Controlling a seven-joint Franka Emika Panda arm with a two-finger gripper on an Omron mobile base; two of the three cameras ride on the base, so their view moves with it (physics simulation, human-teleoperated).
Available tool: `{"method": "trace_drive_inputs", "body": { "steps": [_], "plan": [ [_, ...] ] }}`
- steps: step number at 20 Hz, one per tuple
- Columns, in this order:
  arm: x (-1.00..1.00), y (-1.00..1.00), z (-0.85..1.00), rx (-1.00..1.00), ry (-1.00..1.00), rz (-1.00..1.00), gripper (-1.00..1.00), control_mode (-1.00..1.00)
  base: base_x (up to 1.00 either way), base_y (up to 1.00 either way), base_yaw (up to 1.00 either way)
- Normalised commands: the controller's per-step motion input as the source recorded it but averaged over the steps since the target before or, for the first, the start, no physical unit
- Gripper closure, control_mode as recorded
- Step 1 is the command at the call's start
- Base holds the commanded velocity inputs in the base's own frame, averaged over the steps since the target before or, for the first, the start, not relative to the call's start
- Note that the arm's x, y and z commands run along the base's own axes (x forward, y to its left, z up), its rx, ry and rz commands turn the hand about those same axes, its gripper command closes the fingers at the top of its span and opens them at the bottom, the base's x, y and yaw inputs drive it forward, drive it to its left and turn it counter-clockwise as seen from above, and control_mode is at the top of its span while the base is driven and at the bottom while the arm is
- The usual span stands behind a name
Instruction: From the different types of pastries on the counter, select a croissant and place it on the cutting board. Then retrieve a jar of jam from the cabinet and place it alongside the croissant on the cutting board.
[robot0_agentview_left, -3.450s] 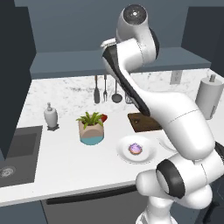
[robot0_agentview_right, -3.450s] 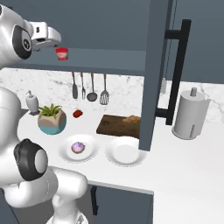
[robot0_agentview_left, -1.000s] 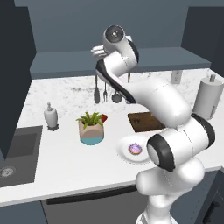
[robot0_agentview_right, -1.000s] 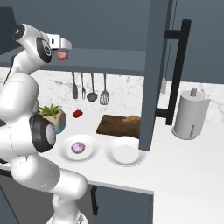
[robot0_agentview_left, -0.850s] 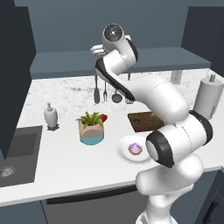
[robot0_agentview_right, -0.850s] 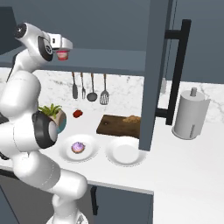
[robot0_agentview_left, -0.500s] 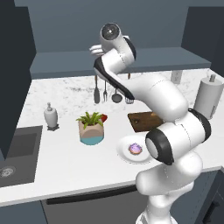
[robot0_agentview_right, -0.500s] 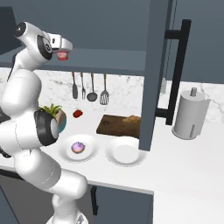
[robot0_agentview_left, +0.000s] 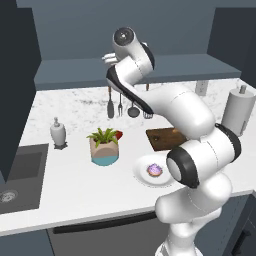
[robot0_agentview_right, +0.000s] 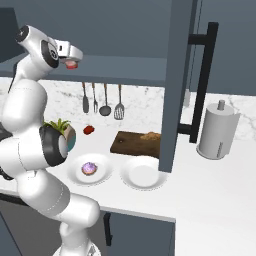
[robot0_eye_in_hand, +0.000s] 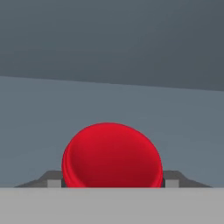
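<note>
Both pincer (robot0_eye_in_hand: 112, 181) fingertips (robot0_eye_in_hand: 54, 180) tight against the jar of jam (robot0_eye_in_hand: 112, 155), pinching it on the cabinet (robot0_agentview_right: 125, 67) shelf.

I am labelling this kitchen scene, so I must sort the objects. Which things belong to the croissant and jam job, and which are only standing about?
For the job:
- jar of jam, between the gripper fingers on the cabinet shelf
- croissant, on the cutting board

Standing about:
- purple-frosted pastry
- potted plant
- soap bottle
- paper towel roll
- hanging utensils
</note>
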Motion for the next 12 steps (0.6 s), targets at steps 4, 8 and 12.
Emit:
{"method": "trace_drive_inputs", "body": {
  "steps": [4, 8, 12],
  "plan": [
    [0.00, -0.05, 0.00, 0.01, 0.00, -0.01, 1.00, -1.00, 0.00, 0.00, 0.00],
    [-0.19, -0.25, 0.20, 0.03, 0.00, -0.06, 1.00, -1.00, 0.00, 0.00, 0.00],
    [-0.59, -0.52, 0.36, 0.06, 0.00, -0.11, 1.00, -1.00, 0.00, 0.00, 0.00]
  ]
}}
